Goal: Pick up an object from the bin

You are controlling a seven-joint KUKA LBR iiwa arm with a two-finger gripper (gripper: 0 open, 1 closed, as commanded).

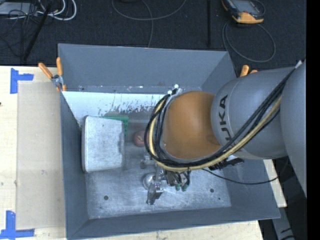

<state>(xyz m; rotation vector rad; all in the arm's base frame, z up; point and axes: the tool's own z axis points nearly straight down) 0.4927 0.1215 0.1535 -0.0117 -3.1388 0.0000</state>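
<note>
My gripper (pixel 154 193) hangs below the arm's wrist, low over the bin floor near the middle of the front part. Nothing shows in its grasp. A large pale grey rectangular block (pixel 103 143) lies on the floor at the left, about a hand's width from the gripper. Behind the block's far right corner peeks a flat green thing (pixel 119 118). A small brownish round thing (pixel 137 139) rests just right of the block, partly hidden by the arm's cables.
The arm's wrist with its orange cover and looped cables hides the bin's middle and right. Sloping bin walls rise close behind the block and along the front. Bare floor shows left and right of the gripper at the front.
</note>
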